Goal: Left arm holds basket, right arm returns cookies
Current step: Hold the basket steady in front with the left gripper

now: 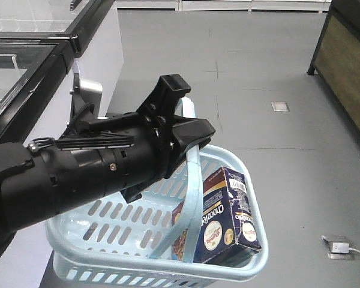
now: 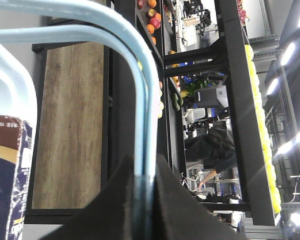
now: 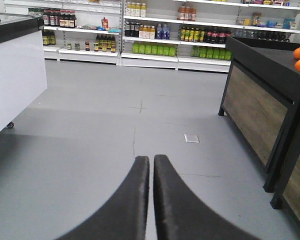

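Grey floor [image 3: 90, 150] lies open ahead of the right gripper [image 3: 151, 200], with a white freezer [image 3: 15, 75] at 9 and a wood-panelled counter [image 3: 255, 110] at 3. Left arm [image 1: 78, 174] fills the front view from 9. Left gripper [image 1: 189, 141] is clenched on the basket [image 1: 252, 204] handle [image 2: 145, 125]; the pinch is clearest in the left wrist view. Cookies [image 1: 228, 216] stand upright in the basket's 4 o'clock corner. Right gripper shows in its own view only, fingers together and empty.
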You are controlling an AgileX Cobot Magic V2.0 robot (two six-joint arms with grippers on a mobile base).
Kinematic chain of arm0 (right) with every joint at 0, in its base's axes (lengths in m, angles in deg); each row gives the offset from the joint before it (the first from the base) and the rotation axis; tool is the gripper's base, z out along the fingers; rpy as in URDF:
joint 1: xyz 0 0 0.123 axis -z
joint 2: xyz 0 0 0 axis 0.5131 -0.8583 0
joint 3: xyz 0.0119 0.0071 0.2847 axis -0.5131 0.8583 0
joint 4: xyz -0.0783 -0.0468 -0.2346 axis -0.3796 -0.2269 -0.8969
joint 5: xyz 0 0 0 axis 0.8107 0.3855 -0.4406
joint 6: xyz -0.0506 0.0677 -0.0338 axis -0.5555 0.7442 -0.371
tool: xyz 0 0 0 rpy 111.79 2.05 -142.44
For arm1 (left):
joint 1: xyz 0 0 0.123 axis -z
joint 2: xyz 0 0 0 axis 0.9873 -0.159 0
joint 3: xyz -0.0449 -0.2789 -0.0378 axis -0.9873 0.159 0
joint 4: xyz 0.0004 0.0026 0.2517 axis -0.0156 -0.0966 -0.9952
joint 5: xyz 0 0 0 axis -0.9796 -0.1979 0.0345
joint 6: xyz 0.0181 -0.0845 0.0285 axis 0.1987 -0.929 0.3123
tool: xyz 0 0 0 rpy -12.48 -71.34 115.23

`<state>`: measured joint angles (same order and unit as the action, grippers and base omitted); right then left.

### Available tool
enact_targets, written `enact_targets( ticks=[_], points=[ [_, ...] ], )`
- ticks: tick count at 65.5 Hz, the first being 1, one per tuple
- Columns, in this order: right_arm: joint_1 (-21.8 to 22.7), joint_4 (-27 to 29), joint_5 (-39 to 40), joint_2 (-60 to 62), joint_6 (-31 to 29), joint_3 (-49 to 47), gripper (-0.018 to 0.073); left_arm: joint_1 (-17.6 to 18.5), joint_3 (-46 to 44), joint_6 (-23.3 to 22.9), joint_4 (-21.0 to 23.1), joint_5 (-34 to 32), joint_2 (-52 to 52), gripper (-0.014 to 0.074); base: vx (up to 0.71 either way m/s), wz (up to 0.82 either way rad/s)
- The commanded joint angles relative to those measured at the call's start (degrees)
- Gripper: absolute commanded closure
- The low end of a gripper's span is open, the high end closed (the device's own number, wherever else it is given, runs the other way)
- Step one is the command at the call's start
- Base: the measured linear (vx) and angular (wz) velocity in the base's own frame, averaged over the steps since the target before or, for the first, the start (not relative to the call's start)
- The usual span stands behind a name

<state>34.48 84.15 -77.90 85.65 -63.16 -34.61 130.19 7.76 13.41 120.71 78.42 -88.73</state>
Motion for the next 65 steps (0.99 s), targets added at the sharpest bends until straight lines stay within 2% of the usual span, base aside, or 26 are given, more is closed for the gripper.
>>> enact_targets(
  ticks=[1,65],
  points=[
    [0.4,-0.18,4.18,0.72,-0.31,1.0,0.0565,0.37,-2.08,0.06,1.93,1.38,2.21,0.0599,0.0,0.0],
    [0.4,-0.18,4.26,0.72,-0.31,1.0,0.0565,0.37,-2.08,0.06,1.93,1.38,2.21,0.0599,0.0,0.0]
  ],
)
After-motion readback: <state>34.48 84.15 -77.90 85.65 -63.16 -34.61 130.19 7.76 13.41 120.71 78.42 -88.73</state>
